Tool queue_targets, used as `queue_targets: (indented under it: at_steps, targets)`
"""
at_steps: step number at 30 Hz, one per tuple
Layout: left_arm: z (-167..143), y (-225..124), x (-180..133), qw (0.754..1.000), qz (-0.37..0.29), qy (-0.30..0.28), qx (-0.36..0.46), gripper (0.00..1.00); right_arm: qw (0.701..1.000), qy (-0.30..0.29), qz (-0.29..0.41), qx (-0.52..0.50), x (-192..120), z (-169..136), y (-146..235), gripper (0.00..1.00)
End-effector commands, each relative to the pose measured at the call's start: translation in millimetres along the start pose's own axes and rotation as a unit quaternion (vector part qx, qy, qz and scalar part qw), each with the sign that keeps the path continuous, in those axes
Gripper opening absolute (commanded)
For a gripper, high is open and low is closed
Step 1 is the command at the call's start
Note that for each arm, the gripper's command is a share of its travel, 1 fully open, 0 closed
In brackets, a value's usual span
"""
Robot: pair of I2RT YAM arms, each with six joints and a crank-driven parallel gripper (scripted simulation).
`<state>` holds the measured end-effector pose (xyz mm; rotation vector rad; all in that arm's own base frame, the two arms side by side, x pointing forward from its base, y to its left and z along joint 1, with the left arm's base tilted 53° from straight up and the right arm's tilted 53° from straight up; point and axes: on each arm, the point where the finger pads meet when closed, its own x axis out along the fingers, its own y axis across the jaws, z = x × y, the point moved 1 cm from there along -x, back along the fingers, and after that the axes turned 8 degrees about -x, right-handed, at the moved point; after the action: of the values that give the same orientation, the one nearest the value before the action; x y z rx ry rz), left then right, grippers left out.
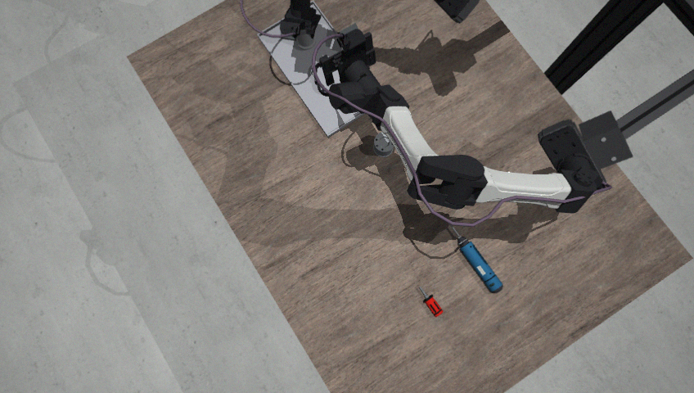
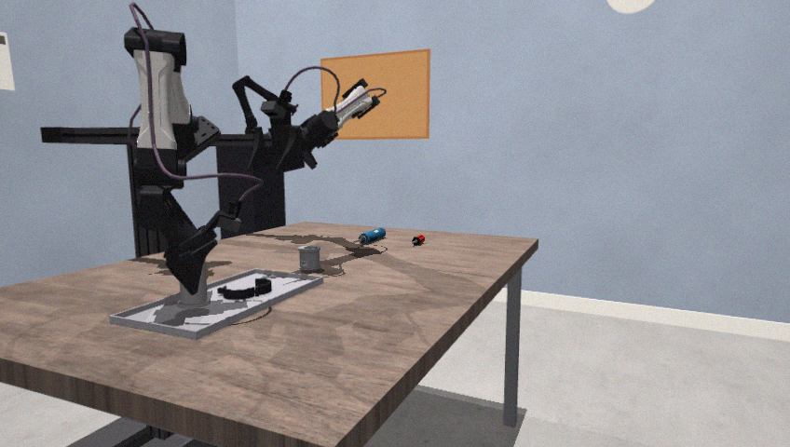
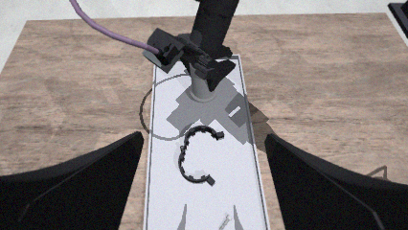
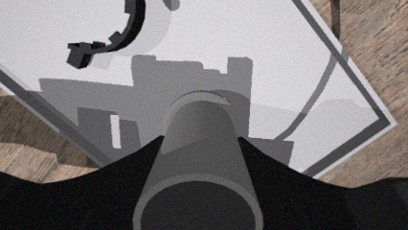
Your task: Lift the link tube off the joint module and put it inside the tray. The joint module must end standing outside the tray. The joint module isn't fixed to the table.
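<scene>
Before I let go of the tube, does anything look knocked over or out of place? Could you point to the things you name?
Nothing stands out. The link tube [image 1: 305, 42] [image 2: 193, 296] [image 3: 201, 88] [image 4: 201, 125] looks upright over the tray [image 1: 321, 114] [image 2: 254, 310] [image 3: 163, 206] [image 4: 297, 72], and the joint module [image 1: 383, 145] [image 2: 309, 259] stands outside it. The black C-shaped clamp [image 2: 246, 293] [image 3: 182, 160] [image 4: 137, 24] lies in the tray, apart from the tube, and looks unbroken.

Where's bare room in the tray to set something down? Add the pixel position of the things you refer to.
Its end nearest the joint module [image 1: 383, 145] [image 2: 309, 259], beyond the black curved clip [image 2: 246, 290] [image 3: 183, 155] [image 4: 136, 29], looks mostly bare. The far end is crowded: the link tube [image 2: 193, 293] [image 3: 201, 88] [image 4: 201, 149] in the right hand [image 2: 194, 277] [image 3: 202, 84] [image 4: 200, 139].
</scene>
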<state>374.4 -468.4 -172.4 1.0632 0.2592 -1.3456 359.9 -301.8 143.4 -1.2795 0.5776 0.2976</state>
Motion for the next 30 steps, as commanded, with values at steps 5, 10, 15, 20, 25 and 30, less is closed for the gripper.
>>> queue_targets:
  at_steps: [5, 10, 15, 20, 25, 30]
  targets:
    - [34, 8, 0, 1.000, 0.013, -0.024, 0.015, 1.00, 1.000, -0.006, -0.012, -0.009, 9, -1, -16, 0.50]
    - [34, 8, 0, 1.000, 0.013, -0.024, 0.015, 1.00, 1.000, -0.006, -0.009, -0.007, 15, -4, -11, 0.50]
    - [34, 8, 0, 1.000, 0.013, -0.024, 0.015, 1.00, 1.000, -0.002, -0.023, -0.020, 10, -6, -25, 0.63]
    - [34, 8, 0, 1.000, 0.013, -0.024, 0.015, 1.00, 0.999, -0.003, -0.028, -0.022, -8, -3, -30, 0.81]
    - [34, 8, 0, 1.000, 0.013, -0.024, 0.015, 1.00, 1.000, -0.004, -0.024, -0.020, -24, -1, -21, 0.81]
    - [34, 8, 0, 1.000, 0.013, -0.024, 0.015, 1.00, 1.000, -0.005, -0.020, -0.016, -60, 0, -14, 0.81]
